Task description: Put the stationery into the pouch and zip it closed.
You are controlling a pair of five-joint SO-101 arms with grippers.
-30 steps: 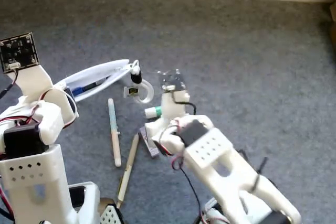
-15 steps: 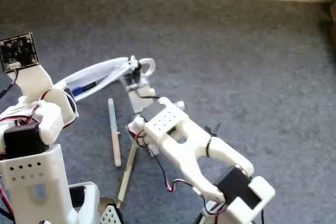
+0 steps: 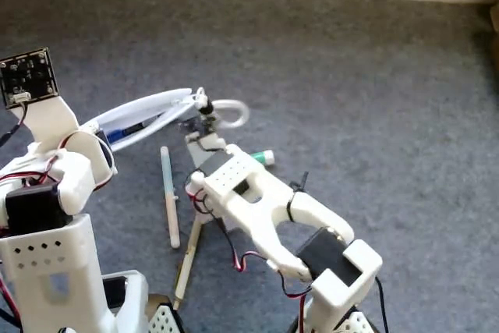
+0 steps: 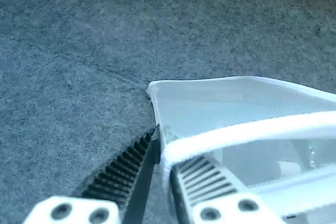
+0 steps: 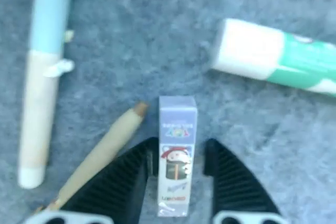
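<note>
High view: we log the pouch (image 3: 148,115) held up off the grey bench (image 3: 374,76) by the left gripper. It is long and pale, its mouth gapes, and a dark blue item (image 3: 125,132) shows inside. A white loop (image 3: 231,111) sits at the pouch's end, next to the right arm's wrist. On the arms' side of the pouch lies a light blue pen (image 3: 168,193). A tan pencil (image 3: 189,251) lies beside it, close but not touching. A white-and-green tube (image 3: 260,158) pokes out from beside the right arm.

Left wrist view: the left gripper (image 4: 160,142) is clamped on the pouch's white rim near one corner. Its two ridged fingers are pressed together with the edge between them. The pouch's ribbed, see-through wall runs on from there.

Right wrist view: the right gripper (image 5: 180,149) is low over the bench, jaws apart, straddling a small printed block (image 5: 177,121). The block lies lengthwise between the jaws, and we cannot tell whether either jaw touches it. The pencil's tip lies just beside the block's far end, with the pen farther out on that same side. The tube is on the other side, apart from the block.
</note>
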